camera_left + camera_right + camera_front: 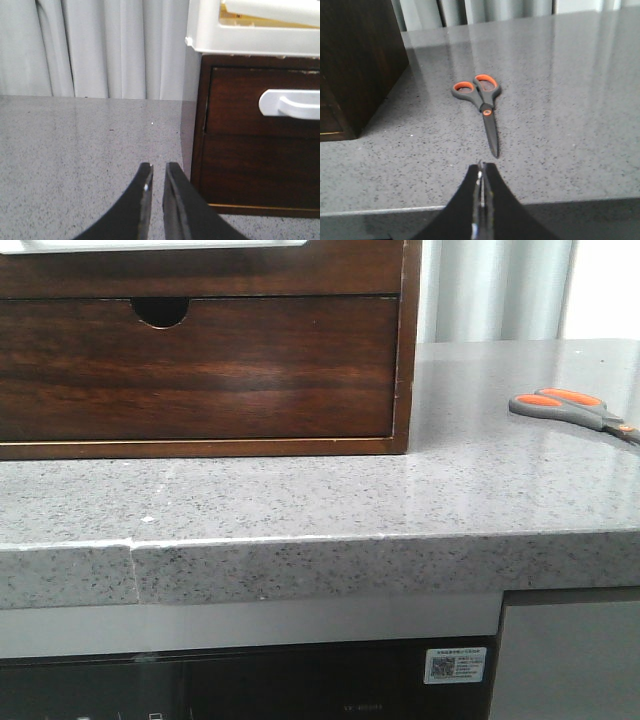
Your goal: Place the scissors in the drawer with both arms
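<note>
The scissors [570, 408] have grey handles with orange-lined loops. They lie flat on the grey speckled counter at the right, apart from the cabinet. In the right wrist view the scissors [481, 102] point their blades at my right gripper [483, 170], which is shut and empty just short of the blade tip, over the counter's front edge. The white-handled drawer front [200, 270] runs along the cabinet's top and looks closed. My left gripper [158, 172] is empty, its fingers nearly together, low over the counter beside the cabinet's side [250, 150]. Neither gripper shows in the front view.
Below the white-handled front is a wooden front with a half-round finger notch [160, 310]. A white tray [250, 35] sits on top of the cabinet, and a white handle [290, 104] is on its dark panel. Pale curtains [100, 45] hang behind. The counter's front edge [320, 540] is close.
</note>
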Controlling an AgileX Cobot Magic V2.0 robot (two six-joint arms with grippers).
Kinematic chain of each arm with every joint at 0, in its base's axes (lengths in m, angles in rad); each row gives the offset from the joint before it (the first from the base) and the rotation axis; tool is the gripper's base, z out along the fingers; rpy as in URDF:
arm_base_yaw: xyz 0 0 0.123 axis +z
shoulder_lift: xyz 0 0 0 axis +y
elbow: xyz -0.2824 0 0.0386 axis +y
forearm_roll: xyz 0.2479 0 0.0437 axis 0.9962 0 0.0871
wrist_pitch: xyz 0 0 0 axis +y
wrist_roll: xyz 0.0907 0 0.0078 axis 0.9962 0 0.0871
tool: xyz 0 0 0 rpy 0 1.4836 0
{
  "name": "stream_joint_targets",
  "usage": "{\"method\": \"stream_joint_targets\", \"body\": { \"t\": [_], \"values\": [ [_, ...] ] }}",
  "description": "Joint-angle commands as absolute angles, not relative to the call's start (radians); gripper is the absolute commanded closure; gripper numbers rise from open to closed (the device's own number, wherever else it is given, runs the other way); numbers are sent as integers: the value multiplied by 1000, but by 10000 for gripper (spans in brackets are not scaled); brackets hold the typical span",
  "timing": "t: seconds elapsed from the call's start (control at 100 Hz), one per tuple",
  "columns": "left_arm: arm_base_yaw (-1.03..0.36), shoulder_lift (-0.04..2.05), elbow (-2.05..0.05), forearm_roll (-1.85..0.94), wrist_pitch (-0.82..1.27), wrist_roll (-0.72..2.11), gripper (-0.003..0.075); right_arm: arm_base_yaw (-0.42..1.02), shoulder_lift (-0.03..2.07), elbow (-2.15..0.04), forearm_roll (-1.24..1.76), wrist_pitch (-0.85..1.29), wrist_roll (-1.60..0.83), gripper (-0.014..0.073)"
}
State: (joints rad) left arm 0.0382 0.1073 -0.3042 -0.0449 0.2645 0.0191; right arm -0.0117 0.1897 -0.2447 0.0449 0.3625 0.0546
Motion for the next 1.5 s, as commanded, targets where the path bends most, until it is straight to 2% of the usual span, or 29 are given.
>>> {"method": "stream_joint_targets", "body": {
  "t": [0.0, 0.22, 0.27, 0.37, 0.49, 0.56, 0.7, 0.92, 1.07, 1.21, 1.49],
  "values": [
    [39, 179, -364, -47, 168, 27, 717, -17, 277, -325, 68, 307, 47, 699],
    [39, 268, -364, -47, 52, 27, 714, -17, 398, -372, 68, 292, 47, 699],
    [39, 286, -364, -47, 40, 27, 692, -17, 413, -372, 68, 288, 47, 699],
    [39, 323, -364, -49, 13, 27, 557, -17, 428, -372, 68, 288, 47, 699],
    [39, 367, -364, -49, -29, 27, 293, -17, 436, -372, 68, 288, 47, 699],
    [39, 395, -364, -51, -96, 27, 227, -17, 436, -372, 68, 288, 47, 699],
    [39, 466, -364, -11, -246, 27, 258, -17, 436, -372, 68, 288, 47, 699],
    [-49, 609, -364, 476, -446, 27, 318, -17, 436, -372, 68, 288, 47, 699],
    [-121, 742, -368, 688, -636, 29, 339, -17, 436, -372, 68, 309, 47, 699],
    [-169, 863, -424, 823, -640, 40, 338, -17, 436, -372, 68, 332, 47, 699],
    [-221, 1032, -545, 846, -640, 216, 338, -17, 436, -372, 68, 346, 47, 699]
  ]
}}
